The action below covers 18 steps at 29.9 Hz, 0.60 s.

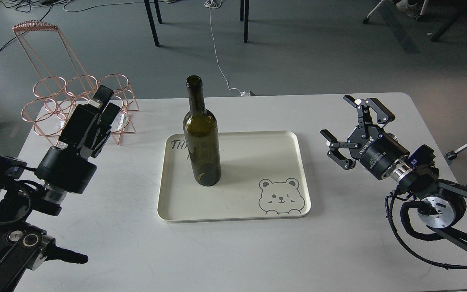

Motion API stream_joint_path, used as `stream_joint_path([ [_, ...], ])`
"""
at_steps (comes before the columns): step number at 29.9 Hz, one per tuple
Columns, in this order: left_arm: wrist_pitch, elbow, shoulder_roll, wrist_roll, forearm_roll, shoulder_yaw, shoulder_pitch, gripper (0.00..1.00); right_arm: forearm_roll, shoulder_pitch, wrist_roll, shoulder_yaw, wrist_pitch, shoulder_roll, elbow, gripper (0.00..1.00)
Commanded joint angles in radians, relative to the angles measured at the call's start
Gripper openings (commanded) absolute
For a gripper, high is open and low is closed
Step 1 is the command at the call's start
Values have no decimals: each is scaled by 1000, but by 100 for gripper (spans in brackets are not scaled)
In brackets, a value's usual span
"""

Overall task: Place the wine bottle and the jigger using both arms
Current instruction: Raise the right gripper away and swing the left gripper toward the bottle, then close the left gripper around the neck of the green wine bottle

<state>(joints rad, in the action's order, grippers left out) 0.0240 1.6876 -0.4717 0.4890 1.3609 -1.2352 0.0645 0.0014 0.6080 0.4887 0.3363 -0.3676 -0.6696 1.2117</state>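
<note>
Since wine bottle [201, 138] glass, heavy, slippery: grasp body. Right gripper [349, 129] wide, empty; left gripper [104, 106] unclear. Jigger unseen.

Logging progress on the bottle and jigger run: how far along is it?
Done: nothing yet; the wine bottle stands upright on the left part of the cream tray. In hand: nothing visible; the right gripper is open and empty beside the tray, and the left gripper hovers near the copper wire rack, its fingers hard to read. Left: the bottle, and the jigger, which is not in view anywhere.
</note>
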Motion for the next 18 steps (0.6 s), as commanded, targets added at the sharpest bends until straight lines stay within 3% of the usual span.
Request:
stream_joint_path([
  [1,10,41,-44,0,107,25,-12,98,-79,6,0,4,-57,13,-118,99],
  [9,25,47,-165,0,614,121,-164,98,-109,6,0,4,-57,48,-179,99],
  [18,36,-97,-228,0,721,332,-521,98,-109,4,0,4,-57,48,-179,99],
])
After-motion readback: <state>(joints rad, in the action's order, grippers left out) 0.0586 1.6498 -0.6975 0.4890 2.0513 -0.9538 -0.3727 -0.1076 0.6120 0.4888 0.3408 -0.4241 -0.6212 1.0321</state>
